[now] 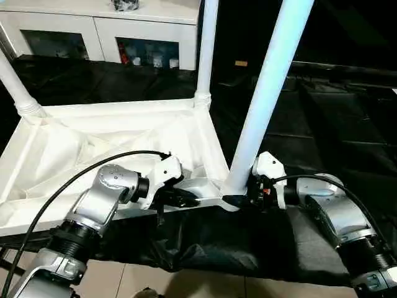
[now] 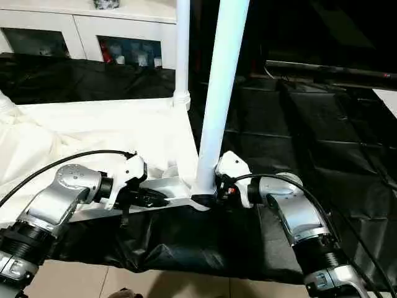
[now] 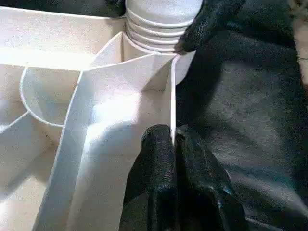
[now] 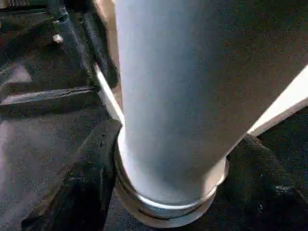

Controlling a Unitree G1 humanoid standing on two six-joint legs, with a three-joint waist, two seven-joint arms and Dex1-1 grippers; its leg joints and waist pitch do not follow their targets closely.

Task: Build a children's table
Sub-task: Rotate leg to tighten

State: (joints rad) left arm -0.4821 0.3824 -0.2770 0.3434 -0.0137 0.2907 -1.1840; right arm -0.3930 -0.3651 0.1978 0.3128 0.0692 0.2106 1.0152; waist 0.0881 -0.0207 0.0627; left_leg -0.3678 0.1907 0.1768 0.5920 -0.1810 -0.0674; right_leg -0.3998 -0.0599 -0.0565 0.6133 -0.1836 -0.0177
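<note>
surface: counter [image 1: 347, 124] covered in black sheeting, creased; sheeting hangs over the near edge.
floor: pale tiles [image 1: 186, 282] below that edge.
room: white cabinet [image 1: 99, 28] with glass doors against the far wall, small items behind the glass.
table top [image 1: 74, 155]: upside down on the counter, ribbed underside up, left of centre.
legs: three standing in corner sockets. far-left leg [image 1: 15, 87], far-right leg [image 1: 206, 49], near-right leg [image 1: 267, 93], the last leaning slightly right.
left gripper [image 3: 171, 139]: fingers [image 3: 156, 159] pinched nearly together on the thin near rim wall of the table top, just beside the near-right corner.
right gripper [image 4: 168, 183]: fingers [image 4: 91, 173] spread around the base of the near-right leg, one each side, pressed against it where it meets the socket.
arms: silver forearms come in low from both sides, black cables looping over them.
</note>
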